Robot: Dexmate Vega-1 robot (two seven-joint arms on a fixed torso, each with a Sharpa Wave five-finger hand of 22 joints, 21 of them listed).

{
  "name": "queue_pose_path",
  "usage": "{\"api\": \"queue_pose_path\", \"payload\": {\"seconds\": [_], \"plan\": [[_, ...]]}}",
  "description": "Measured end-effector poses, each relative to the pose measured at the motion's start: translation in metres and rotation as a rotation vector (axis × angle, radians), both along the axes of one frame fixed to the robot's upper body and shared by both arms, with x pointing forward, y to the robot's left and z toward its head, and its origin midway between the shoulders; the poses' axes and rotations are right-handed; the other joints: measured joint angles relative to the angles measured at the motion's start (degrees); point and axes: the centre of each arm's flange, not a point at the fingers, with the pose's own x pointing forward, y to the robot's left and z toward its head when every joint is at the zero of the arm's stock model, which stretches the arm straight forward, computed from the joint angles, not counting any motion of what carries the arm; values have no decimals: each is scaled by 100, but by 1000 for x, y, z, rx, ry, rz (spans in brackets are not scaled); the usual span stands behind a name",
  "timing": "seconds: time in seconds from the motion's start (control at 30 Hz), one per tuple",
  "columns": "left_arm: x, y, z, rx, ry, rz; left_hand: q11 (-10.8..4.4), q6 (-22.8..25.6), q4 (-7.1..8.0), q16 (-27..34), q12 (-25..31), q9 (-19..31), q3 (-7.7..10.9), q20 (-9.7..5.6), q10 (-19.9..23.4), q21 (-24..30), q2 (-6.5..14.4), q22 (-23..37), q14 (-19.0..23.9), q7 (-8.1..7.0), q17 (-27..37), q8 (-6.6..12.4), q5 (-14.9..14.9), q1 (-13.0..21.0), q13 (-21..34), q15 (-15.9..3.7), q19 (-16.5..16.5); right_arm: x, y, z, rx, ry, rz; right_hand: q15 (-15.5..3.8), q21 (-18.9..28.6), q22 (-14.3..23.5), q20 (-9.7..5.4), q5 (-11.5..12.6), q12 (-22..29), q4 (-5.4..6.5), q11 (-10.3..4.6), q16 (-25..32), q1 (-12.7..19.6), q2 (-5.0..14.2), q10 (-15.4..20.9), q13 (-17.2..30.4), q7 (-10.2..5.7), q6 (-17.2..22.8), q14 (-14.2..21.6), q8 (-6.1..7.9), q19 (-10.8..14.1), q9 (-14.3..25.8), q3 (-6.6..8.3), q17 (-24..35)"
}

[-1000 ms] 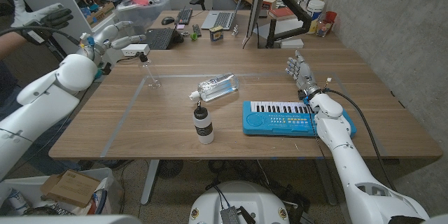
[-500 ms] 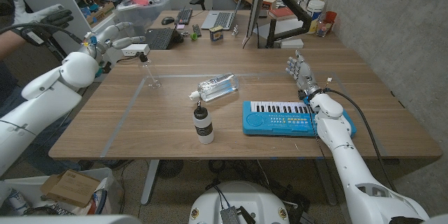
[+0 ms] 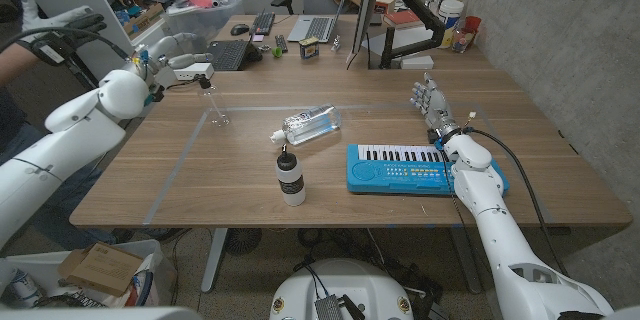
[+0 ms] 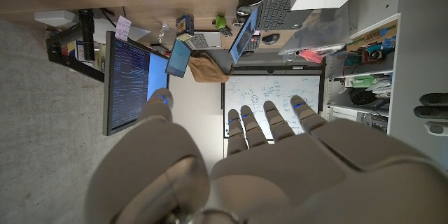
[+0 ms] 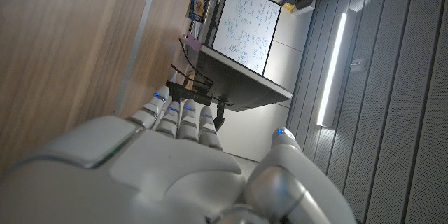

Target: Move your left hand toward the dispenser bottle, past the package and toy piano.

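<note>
My left hand (image 3: 183, 60) hangs at the table's (image 3: 250, 175) far left corner, fingers spread, holding nothing. My right hand (image 3: 430, 102) stands loose and empty behind the one toy piano (image 3: 398, 168). One package (image 3: 310, 124) lies mid-table; one bottle (image 3: 290, 176) stands just in front of it.

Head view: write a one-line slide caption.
Left hand open at the far corner; bottle, package and piano untouched.
</note>
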Motion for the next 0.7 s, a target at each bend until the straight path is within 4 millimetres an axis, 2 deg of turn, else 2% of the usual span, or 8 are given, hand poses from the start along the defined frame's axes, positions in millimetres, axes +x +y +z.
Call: {"api": "queue_pose_path", "payload": {"seconds": [0.7], "plan": [[15,0,6,28,40,52,0,50,-17,0,0,0,-18,0,0,0,0,28,0,-11,-1,0,0,45,29,0,1,4,-5,2,-1,3,-1,-1,-41,0,-22,0,0,-24,0,0,0,0,0,0,0,0,-1,0,21,0,-24,0]]}}
